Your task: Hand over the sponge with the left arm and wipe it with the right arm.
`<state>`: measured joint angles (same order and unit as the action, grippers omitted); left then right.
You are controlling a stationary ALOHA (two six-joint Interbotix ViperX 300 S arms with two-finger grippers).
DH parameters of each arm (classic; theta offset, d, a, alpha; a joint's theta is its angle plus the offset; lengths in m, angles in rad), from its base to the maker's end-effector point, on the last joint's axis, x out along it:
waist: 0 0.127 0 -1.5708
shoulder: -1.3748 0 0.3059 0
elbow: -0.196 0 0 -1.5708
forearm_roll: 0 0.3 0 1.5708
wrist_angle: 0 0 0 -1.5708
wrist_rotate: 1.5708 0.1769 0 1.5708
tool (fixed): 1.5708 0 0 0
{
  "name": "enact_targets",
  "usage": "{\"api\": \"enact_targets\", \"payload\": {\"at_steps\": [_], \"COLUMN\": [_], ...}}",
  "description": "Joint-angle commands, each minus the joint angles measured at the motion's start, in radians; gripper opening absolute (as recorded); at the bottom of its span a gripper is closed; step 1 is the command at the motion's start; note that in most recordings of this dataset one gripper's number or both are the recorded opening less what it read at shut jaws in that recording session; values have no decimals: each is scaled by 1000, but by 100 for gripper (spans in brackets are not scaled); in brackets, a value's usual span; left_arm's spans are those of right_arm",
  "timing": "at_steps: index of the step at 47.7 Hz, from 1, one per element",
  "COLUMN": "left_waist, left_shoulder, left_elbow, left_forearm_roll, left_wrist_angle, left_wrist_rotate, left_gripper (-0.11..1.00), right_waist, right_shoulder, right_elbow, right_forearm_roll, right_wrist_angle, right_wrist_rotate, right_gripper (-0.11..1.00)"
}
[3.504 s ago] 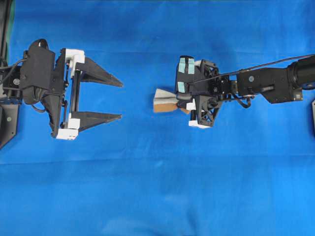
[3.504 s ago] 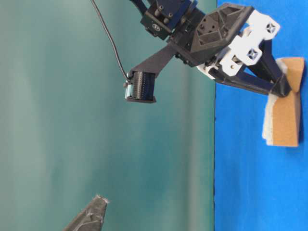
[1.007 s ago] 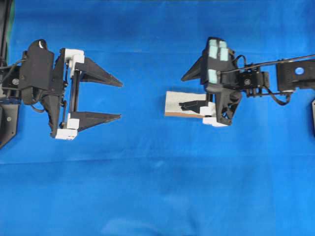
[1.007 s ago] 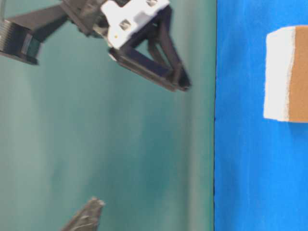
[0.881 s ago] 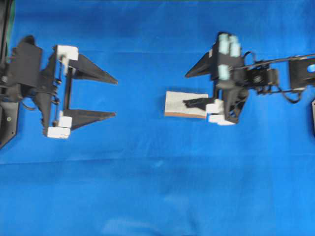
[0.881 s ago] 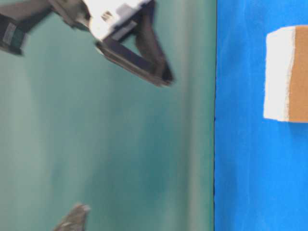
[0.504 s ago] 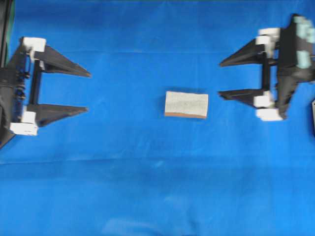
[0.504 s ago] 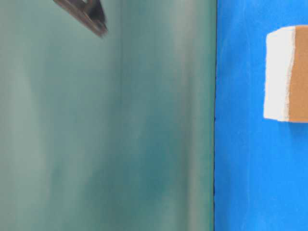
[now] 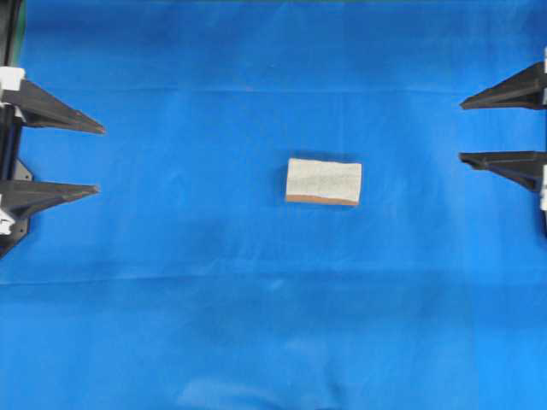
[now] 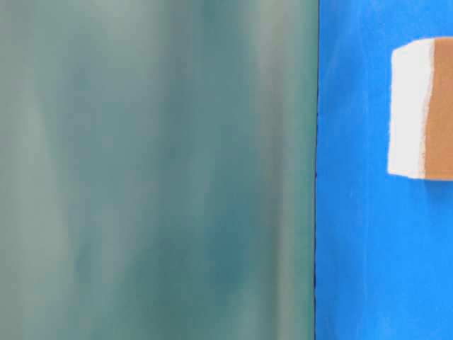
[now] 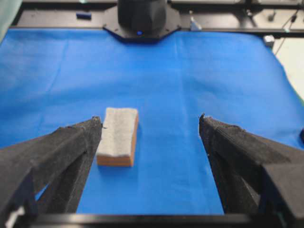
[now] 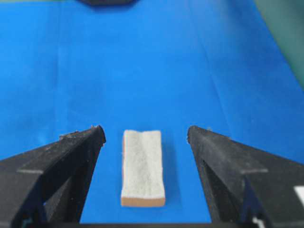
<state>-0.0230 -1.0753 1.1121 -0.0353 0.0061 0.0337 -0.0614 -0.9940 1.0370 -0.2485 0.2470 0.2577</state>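
The sponge (image 9: 323,181) lies flat on the blue cloth at the middle of the overhead view, speckled grey-white side up, with its orange-brown layer along the near edge. It also shows as a pale block in the table-level view, sponge (image 10: 420,108). My left gripper (image 9: 94,159) stands open at the far left edge, well away from the sponge. My right gripper (image 9: 461,131) stands open at the far right edge, also well away. In the wrist views the sponge (image 11: 118,136) (image 12: 142,167) lies ahead of the open left gripper (image 11: 151,118) and right gripper (image 12: 146,131), touched by neither.
A blue cloth (image 9: 256,325) covers the table. The base of the opposite arm (image 11: 141,19) stands at the cloth's far edge in the left wrist view. A teal-green backdrop (image 10: 156,170) fills most of the table-level view.
The right gripper let go of the sponge, which now lies flat on the cloth. Both arms have drawn back outward to the left and right edges, jaws still wide.
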Motion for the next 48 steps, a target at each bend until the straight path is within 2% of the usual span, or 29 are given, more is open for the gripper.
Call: {"api": "enact_targets", "payload": {"at_steps": [1,17,31,48], "left_waist": [-3,-3,-3,-3], "left_shoulder": [-46,-163,-183,-184], "left_elbow": [25,86,140,150], "left_forearm_roll": [2,2,-3,-5], "left_wrist_angle": [3,123,126,117], "left_wrist_rotate": [-2,-6,-8,-9], "left_gripper": [81,80,80,80], "right_waist": [2,2,2,2], "right_shoulder": [-37,-147,-193,-193], "right_elbow": [9,120,190,193], "right_forearm_roll": [2,2,11,17], "right_wrist_angle": [15,20,-5,-8], "right_wrist_rotate": [0,0,3,2], "right_gripper": [72,72,72,72]}}
